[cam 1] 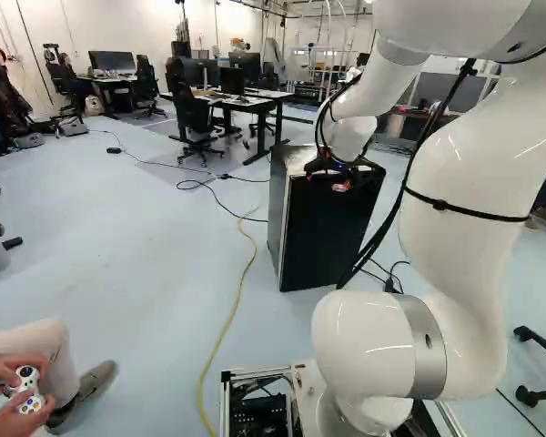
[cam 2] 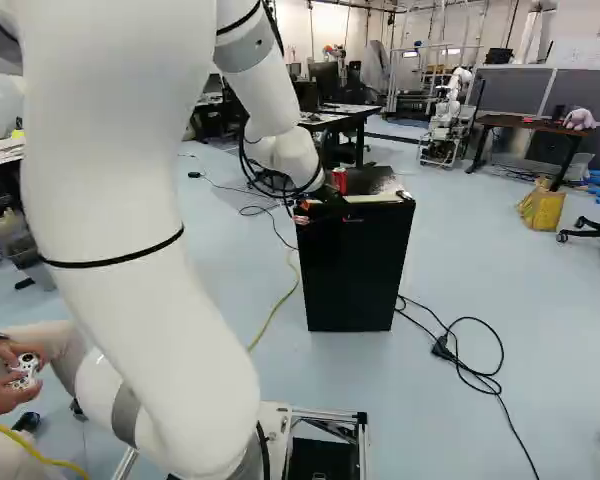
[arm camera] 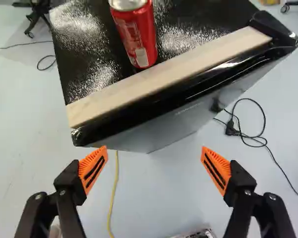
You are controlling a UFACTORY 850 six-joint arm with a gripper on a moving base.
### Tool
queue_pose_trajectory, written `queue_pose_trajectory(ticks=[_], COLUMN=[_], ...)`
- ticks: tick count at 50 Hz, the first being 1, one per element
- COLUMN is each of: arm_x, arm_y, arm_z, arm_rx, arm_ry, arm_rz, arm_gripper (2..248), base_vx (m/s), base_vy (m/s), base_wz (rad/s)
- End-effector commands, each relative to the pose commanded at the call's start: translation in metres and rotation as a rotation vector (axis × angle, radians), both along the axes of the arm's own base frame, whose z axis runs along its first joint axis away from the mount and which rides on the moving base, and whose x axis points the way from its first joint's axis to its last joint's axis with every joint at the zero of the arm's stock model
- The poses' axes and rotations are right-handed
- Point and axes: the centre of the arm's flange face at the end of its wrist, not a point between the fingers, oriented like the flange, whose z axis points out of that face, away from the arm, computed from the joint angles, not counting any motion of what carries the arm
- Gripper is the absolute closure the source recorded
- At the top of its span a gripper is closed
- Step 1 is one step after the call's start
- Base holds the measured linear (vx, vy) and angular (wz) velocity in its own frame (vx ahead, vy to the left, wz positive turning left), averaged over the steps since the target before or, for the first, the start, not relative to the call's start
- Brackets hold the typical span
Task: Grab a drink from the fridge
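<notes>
At the fridge's upper front edge hangs my gripper (cam 1: 333,171), seen from behind in the left base view. In the wrist view the gripper (arm camera: 154,159) stands open, its orange-padded fingers wide apart with nothing between them. Ahead of them is the black fridge (cam 2: 352,275), upright on the floor, its door shut. A red drink can (arm camera: 137,38) stands on the fridge's top, behind a pale strip (arm camera: 164,79) that runs along the front edge. The can (cam 2: 339,180) also shows beside the wrist in the right base view. The inside of the fridge is hidden.
A yellow cable (cam 1: 227,319) runs over the floor left of the fridge; a black cable (cam 2: 470,350) lies to its right. A seated person's hands (cam 1: 23,387) hold a controller near the base's left. Desks (cam 1: 246,102) and another robot (cam 2: 448,115) stand farther back.
</notes>
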Motion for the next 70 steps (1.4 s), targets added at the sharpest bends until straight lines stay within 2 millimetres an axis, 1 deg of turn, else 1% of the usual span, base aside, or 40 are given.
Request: queue_pose_trajectory(ticks=[27, 56, 70], arm_x=[0.012, 0.028, 0.032], arm_y=[-0.005, -0.012, -0.013], arm_z=[0.016, 0.009, -0.001], arm_rx=[-0.094, -0.184, -0.207], arm_ry=[-0.26, -0.484, -0.518], arm_rz=[-0.023, -0.05, -0.037], arm_gripper=[3, 3, 3], base_vx=[0.0, 0.0, 0.0], base_vy=[0.0, 0.0, 0.0], base_wz=[0.0, 0.0, 0.0])
